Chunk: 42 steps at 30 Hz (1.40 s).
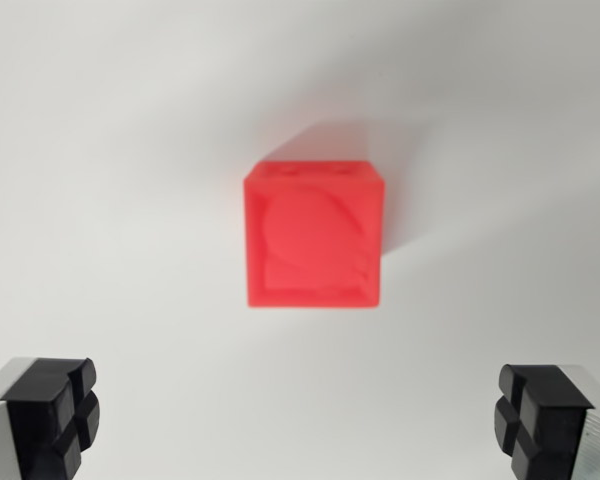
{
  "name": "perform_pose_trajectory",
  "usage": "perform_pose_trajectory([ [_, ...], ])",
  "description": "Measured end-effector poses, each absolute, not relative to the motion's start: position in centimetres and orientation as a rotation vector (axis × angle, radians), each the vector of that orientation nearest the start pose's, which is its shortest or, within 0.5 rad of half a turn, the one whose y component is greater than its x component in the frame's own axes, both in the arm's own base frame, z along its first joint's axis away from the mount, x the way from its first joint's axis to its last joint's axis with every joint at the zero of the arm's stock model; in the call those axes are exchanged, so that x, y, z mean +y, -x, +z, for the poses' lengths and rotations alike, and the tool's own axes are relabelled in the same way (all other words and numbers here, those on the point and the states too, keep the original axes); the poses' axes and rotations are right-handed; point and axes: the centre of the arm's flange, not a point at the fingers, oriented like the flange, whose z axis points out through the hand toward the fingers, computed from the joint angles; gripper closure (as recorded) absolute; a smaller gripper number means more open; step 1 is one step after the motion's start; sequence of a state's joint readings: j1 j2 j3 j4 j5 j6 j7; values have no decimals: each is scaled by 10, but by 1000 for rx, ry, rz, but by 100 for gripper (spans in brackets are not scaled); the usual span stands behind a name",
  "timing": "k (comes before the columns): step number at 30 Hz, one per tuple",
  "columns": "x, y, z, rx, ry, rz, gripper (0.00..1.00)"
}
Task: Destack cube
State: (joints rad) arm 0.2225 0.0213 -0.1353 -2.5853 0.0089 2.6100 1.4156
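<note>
Cube: a bright red plastic cube [314, 236] with a shallow round relief moulded into its upper face; the picture is soft, so the finer lines of the relief cannot be made out.
Cube position: a little above the middle of the wrist view, seen from almost straight overhead, with a thin strip of its far side face showing along the top edge.
Stack: only one red body can be told from this angle; whether a second cube sits under it cannot be seen.
Surface: a plain white matte worktop [120, 150] fills the whole frame around the cube.
Shadow: a faint grey shadow lies on the worktop just beside the cube, towards the wrist view's right and top.
Hand: the hand [300, 420] stands wide, its two tips at the bottom corners of the view, well apart from each other.
Fingers: black ribbed pads on pale grey metal fingers [55, 415], one at the wrist view's left and one at the wrist view's right.
Hand contents: nothing is between the pads; bare white worktop shows in the gap.
Hand to cube: the cube lies above the gap in the picture, roughly centred between the two tips, and touches neither.
</note>
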Motion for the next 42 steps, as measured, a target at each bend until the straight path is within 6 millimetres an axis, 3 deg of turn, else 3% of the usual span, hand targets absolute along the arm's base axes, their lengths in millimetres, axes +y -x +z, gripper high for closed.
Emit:
perform_pose_trajectory([
  [26,37,-443,358,1944,2458,0,0],
  [42,37,-443,401,1945,2458,3,0],
])
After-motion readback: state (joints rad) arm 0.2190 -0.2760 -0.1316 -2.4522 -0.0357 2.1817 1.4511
